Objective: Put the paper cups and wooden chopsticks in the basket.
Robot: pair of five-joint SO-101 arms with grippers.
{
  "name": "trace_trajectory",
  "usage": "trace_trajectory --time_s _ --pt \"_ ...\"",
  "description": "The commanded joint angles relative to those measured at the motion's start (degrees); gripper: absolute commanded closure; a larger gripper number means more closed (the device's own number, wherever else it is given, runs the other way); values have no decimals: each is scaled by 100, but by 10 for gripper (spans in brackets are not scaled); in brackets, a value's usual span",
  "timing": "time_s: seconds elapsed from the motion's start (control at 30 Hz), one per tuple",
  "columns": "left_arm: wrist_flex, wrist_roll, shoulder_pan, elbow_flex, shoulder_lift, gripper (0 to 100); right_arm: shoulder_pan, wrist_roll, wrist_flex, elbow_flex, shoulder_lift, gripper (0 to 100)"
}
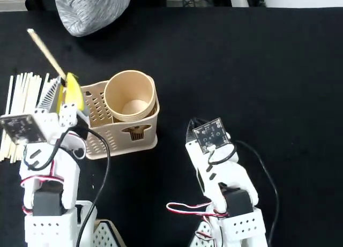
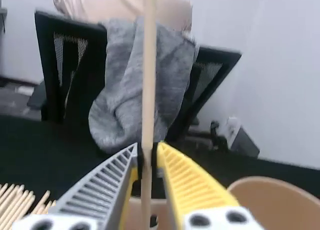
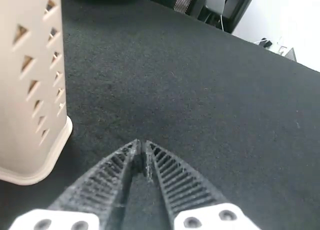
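My left gripper (image 1: 67, 83) is shut on a wooden chopstick (image 1: 47, 53) that sticks up and away over the left end of the beige basket (image 1: 140, 132). In the left wrist view the chopstick (image 2: 148, 70) runs upright between the grey and yellow fingers of the gripper (image 2: 146, 157). A stack of paper cups (image 1: 130, 95) stands inside the basket; its rim (image 2: 280, 190) shows beside the gripper. Several more chopsticks (image 1: 24, 97) lie in a pile left of the basket. My right gripper (image 3: 141, 155) is shut on nothing, low over the black table to the right of the basket (image 3: 30, 80).
A grey garment (image 1: 91, 8) hangs over a chair at the table's far edge. Black tabletop (image 1: 257, 75) stretches to the right of the basket. The right arm's body (image 1: 220, 172) stands near the front edge.
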Motion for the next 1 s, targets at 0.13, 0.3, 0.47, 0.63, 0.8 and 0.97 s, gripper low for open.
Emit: trace_trajectory --time_s 0.13,0.3,0.47,0.63,0.8,0.97 --pt "1873 -62 57 -1235 9 744 79 -9 -97 -57 -497 982" --pt "2611 -70 -453 -1974 26 741 79 -9 -97 -57 -497 982" --pt "3103 -484 -1499 -2299 387 742 79 0 -97 -57 -497 982" --pt "3727 -1143 -2571 -2774 1600 743 79 0 -97 -57 -497 982" --pt "3842 -1670 -3116 -3371 3297 743 79 0 -97 -57 -497 982" --pt "3815 -2207 -3116 -3829 4888 744 79 0 -97 -57 -497 982"
